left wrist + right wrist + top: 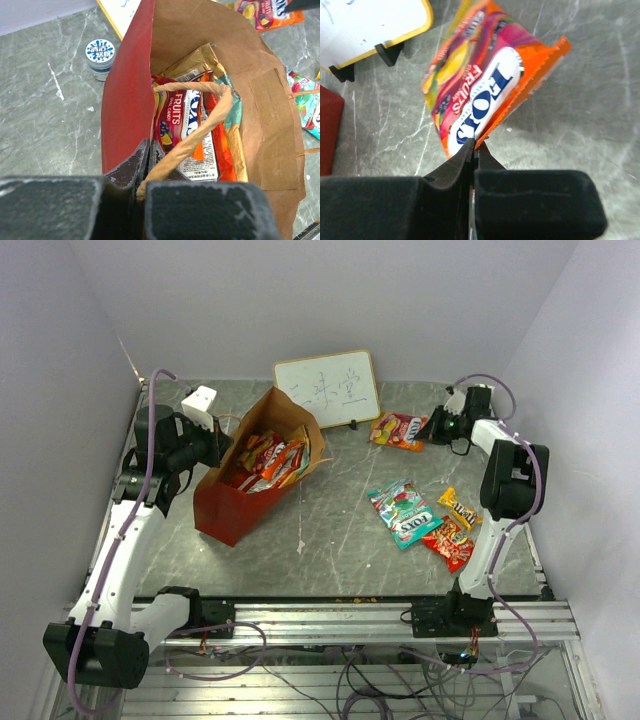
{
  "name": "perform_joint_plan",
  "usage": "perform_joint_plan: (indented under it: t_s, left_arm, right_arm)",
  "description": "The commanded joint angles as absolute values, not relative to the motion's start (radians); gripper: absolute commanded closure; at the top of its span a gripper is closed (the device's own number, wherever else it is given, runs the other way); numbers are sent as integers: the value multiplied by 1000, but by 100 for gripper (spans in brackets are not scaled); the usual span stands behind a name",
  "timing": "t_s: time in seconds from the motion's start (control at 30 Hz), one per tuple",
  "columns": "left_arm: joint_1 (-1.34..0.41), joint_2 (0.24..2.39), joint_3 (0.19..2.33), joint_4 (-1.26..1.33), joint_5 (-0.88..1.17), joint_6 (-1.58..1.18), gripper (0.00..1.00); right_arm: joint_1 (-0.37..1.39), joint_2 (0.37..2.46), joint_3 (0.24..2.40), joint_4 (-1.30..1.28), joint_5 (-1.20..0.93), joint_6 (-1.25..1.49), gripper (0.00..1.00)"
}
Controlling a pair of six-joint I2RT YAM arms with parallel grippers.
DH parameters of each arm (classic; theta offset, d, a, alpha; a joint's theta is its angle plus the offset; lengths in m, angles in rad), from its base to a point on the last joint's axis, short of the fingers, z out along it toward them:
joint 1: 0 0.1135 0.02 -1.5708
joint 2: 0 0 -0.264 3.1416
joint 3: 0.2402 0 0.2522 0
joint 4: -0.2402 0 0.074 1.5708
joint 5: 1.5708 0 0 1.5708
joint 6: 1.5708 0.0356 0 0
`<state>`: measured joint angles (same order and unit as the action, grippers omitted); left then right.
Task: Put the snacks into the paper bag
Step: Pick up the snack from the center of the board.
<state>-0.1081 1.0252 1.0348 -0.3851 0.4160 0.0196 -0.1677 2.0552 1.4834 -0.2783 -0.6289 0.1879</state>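
While your left gripper pinches the paper bag, your right gripper clamps the orange packet; both shut tight. Other snacks lie in the bag.

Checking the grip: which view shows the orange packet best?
Right wrist: the orange packet takes up the upper middle of the frame, its edge pinched between shut jaws. Top external shows it small beside the whiteboard; left wrist catches part.
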Motion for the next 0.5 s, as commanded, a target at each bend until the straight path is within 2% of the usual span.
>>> perform_joint_plan:
  t_s: [0.0, 0.2, 0.47]
  left_arm:
    - [-104, 1028, 1055, -349, 452, 25, 93]
    - [-103, 1031, 1055, -350, 447, 30, 93]
    - [-100, 1025, 1049, -347, 446, 30, 93]
  right_arm:
    - [-184, 1916, 1451, -309, -636, 114, 100]
    - [-184, 1731, 1395, -281, -673, 77, 100]
    - [-183, 1562, 1422, -253, -818, 134, 100]
